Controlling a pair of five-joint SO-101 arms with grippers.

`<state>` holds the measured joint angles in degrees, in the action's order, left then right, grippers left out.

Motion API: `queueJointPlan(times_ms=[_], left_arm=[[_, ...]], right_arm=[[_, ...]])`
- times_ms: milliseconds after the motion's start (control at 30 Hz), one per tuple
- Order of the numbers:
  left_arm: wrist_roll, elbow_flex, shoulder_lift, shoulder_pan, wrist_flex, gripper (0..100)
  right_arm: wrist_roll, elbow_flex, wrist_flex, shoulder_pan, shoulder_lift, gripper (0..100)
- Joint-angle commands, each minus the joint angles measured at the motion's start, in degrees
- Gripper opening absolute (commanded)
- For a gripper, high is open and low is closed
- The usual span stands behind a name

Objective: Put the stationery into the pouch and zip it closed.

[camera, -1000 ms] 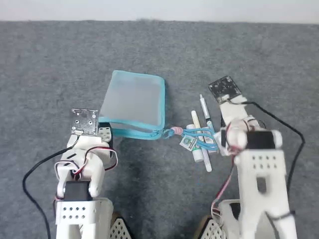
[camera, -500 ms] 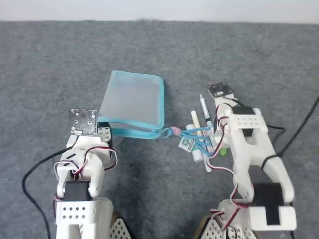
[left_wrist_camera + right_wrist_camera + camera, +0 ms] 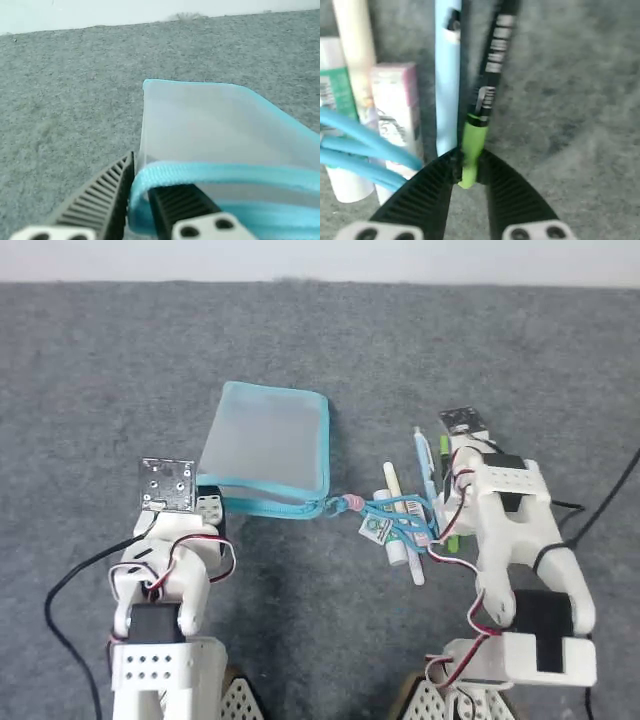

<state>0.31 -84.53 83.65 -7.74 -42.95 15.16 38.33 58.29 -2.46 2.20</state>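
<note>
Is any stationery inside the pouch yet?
No, empty. The translucent pouch shows nothing inside; the stationery lies beside it on the carpet.

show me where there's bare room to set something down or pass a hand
Bare grey carpet lies between the translucent teal-edged pouch and the white wall, and between the two arm bases. Crowded: from the pouch's zip end to the right claw, shut on a green-tipped black pen, white stationery sticks and blue cord lie packed.
</note>
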Motion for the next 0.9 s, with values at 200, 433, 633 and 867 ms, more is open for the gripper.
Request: queueJointPlan(times_ms=[200,433,633,867], left_arm=[[0.88,-0.13,0.97,0.0,2.55,1],[0.88,-0.13,0.97,0.0,2.55,1],[0.88,-0.13,1.05,0.0,2.37,1],[0.88,-0.04,1.05,0.0,2.37,1]], right_arm=[[-0.18,-3.52,6.2,-4.62,14.11,0.6],[0.09,-3.52,13.49,-4.44,34.51,0.6],[2.64,-3.25,15.34,-4.62,37.32,0.7],[4.4,-3.6,16.13,-4.35,28.7,22.8]])
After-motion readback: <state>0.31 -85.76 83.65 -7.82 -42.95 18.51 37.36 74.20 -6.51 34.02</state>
